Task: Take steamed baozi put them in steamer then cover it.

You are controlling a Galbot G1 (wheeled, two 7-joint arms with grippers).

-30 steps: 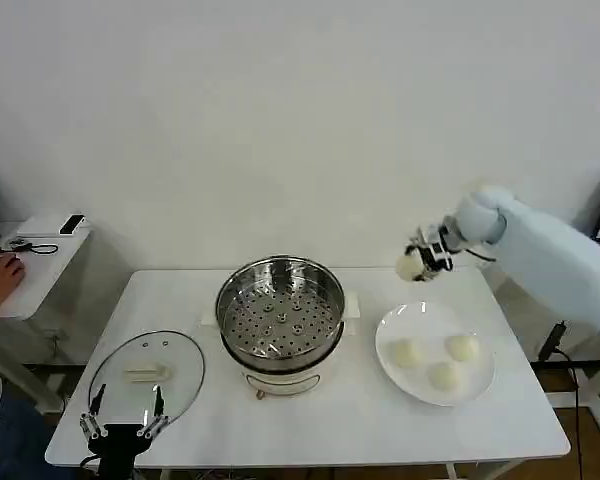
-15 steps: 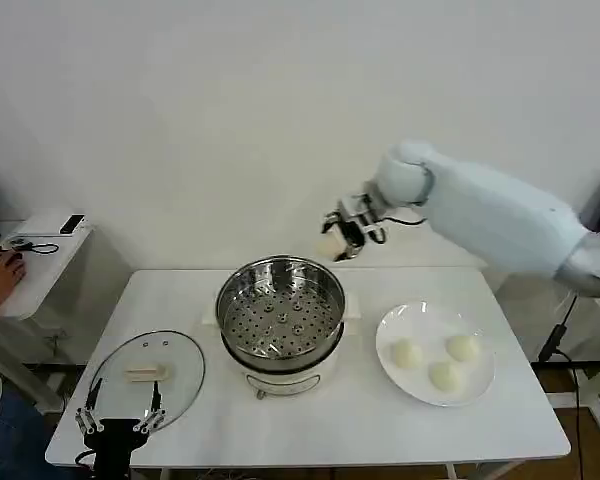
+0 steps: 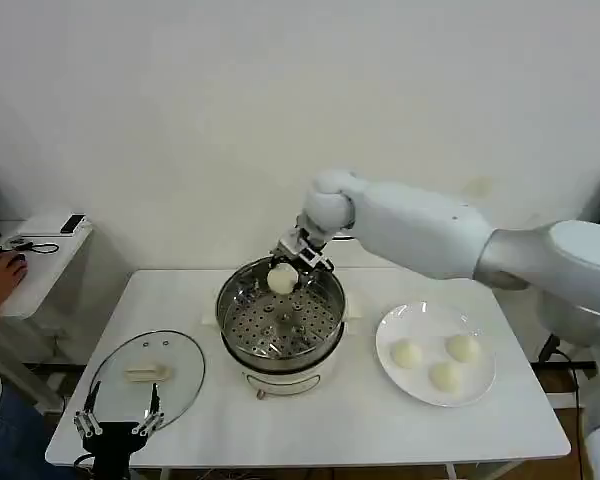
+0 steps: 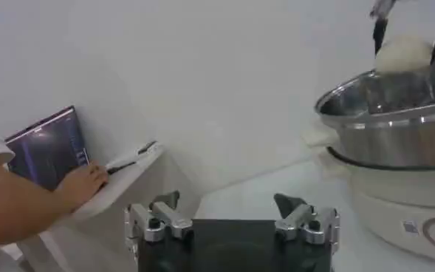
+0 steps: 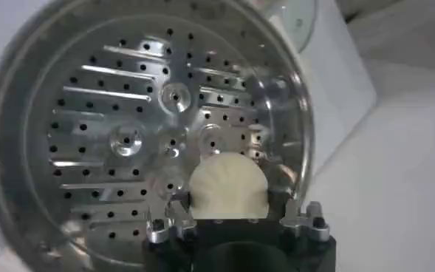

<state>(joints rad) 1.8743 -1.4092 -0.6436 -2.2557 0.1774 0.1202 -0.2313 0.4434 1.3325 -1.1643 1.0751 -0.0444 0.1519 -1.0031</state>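
Observation:
My right gripper (image 3: 285, 272) is shut on one cream-white baozi (image 3: 282, 279) and holds it over the back of the steamer (image 3: 280, 318), just above the perforated tray (image 5: 128, 140). In the right wrist view the same baozi (image 5: 228, 188) sits between the fingers above the tray. Three more baozi (image 3: 443, 375) lie on the white plate (image 3: 415, 320) to the right of the pot. The glass cover (image 3: 146, 374) rests flat on the table at front left. My left gripper (image 3: 120, 418) hangs open at the table's front edge, beside the cover, holding nothing.
The white table (image 3: 360, 420) has free room in front of the steamer. A side desk (image 3: 35, 260) stands at the left with a person's hand (image 3: 0, 272) on it; a laptop (image 4: 51, 144) shows there in the left wrist view.
My right arm has swung left from above the plate to over the steamer and lowered, carrying the baozi. The left gripper has hardly moved.

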